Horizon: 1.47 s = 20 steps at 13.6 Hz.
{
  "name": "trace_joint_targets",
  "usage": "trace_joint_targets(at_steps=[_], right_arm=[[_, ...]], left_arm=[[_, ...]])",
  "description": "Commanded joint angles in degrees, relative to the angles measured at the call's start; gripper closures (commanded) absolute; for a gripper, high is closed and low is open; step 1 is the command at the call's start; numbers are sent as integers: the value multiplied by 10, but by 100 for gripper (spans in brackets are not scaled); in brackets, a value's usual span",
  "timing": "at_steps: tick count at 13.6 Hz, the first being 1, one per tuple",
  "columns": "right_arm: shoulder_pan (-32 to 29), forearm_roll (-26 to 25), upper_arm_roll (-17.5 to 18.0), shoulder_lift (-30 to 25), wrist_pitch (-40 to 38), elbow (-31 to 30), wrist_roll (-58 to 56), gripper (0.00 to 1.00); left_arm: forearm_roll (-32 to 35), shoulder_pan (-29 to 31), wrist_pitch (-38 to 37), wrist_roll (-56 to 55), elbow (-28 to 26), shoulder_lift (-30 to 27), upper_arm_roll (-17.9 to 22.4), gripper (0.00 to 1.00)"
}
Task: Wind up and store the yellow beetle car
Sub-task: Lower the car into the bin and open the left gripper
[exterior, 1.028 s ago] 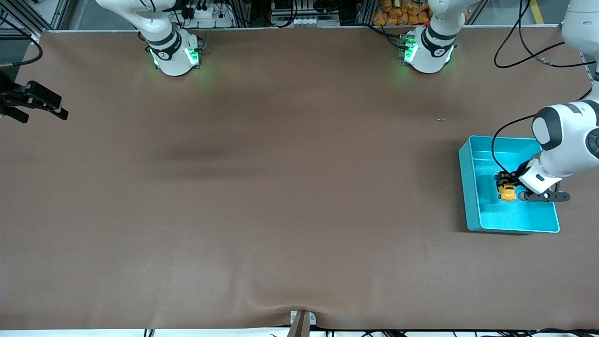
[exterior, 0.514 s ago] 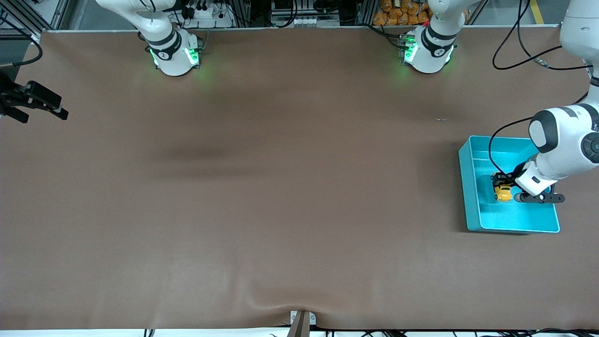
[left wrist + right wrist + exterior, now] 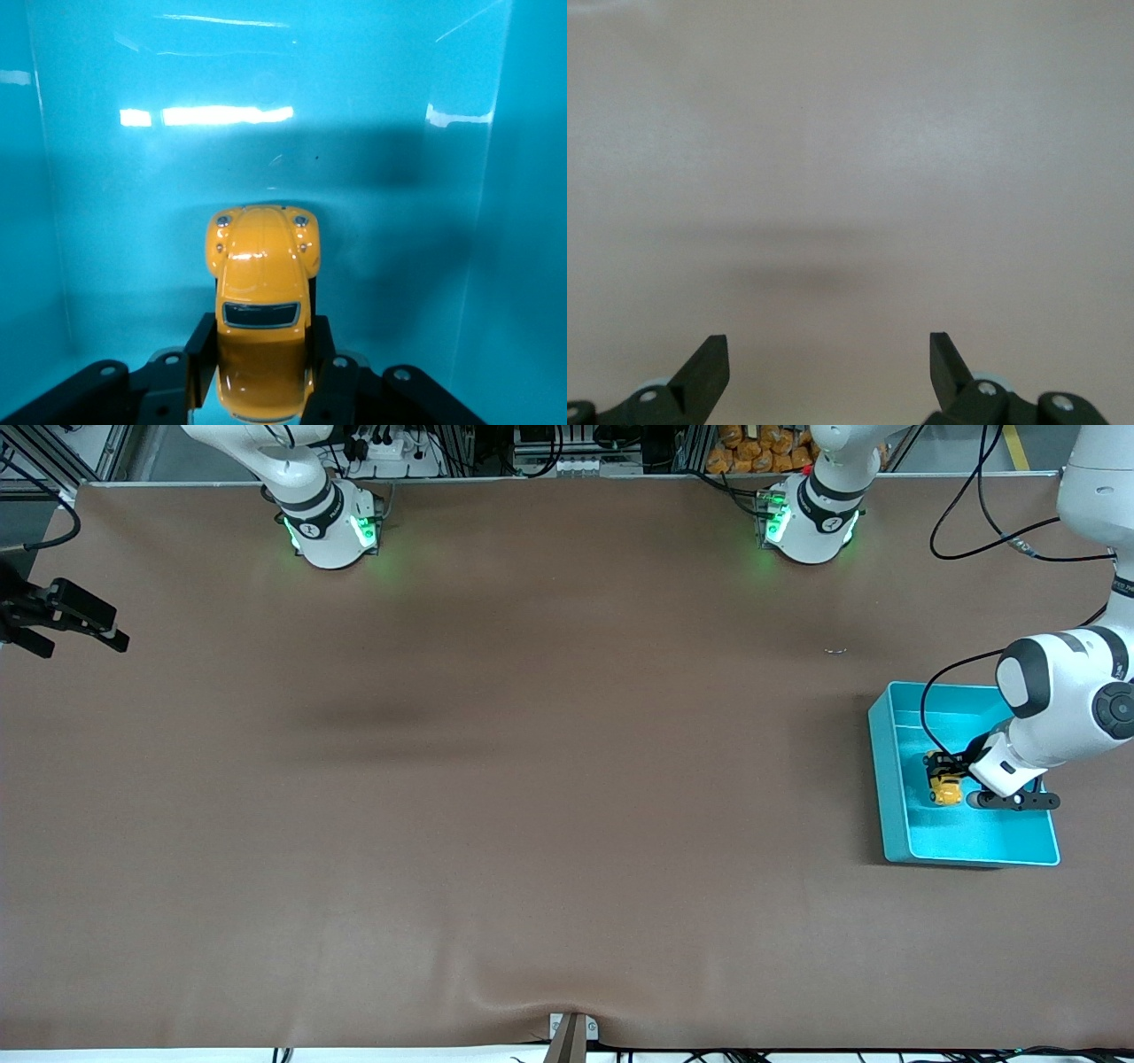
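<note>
The yellow beetle car [image 3: 944,791] is inside the turquoise bin [image 3: 889,797], toward the left arm's end of the table. My left gripper [image 3: 942,773] reaches down into the bin and is shut on the car. In the left wrist view its black fingers [image 3: 202,347] clamp both sides of the car [image 3: 261,283], whose nose points at the bin's wall [image 3: 399,133]. I cannot tell whether the car touches the bin floor. My right gripper [image 3: 84,642] waits at the right arm's end of the table, open and empty over bare mat [image 3: 828,354].
A brown mat [image 3: 532,779] covers the table. The bin's walls stand close around the left gripper. A small speck [image 3: 834,651] lies on the mat between the bin and the left arm's base.
My left gripper, with the car in it, has come down a little inside the bin. The right arm has not moved.
</note>
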Motion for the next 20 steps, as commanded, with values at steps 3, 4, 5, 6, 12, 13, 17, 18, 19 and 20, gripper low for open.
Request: trace_joint_targets(at_steps=[3,4,5,6,12,13,17,18,19,20], right_arm=[[-7,-9,5,-2,-8,6,9,0],[-7,-9,5,-2,-12,6,9,0],[-7,-9,5,-2,-12,6,9,0],[-7,-9,5,-2,-12,6,9,0],[-7,-9,5,-2,-11,6,9,0],[-7,-9,4,-2,-11,6,9,0],[-7,-9,4,-2,-11,9,9,0],[-7,-9,5,-2,-11,9,10,0],[-6,-9,5,-2,-10,10,10,0],[-6,-9,5,-2,-11,10,10,0]], left_arm=[[12,2,0,-15,15,19,-1,99],[12,3,0,-15,15,20,-1,88],[12,3,0,-15,15,20,-1,76],[13,3,0,-15,15,20,-1,57],[14,2,-2,-13,15,1,-1,0],[14,2,-5,-13,15,-9,-5,0],[14,-1,-11,-11,15,-71,-12,0],[15,0,-19,-5,15,-86,-23,0],[14,0,-40,-7,22,-100,-36,0],[14,0,-65,-8,35,-109,-53,0]])
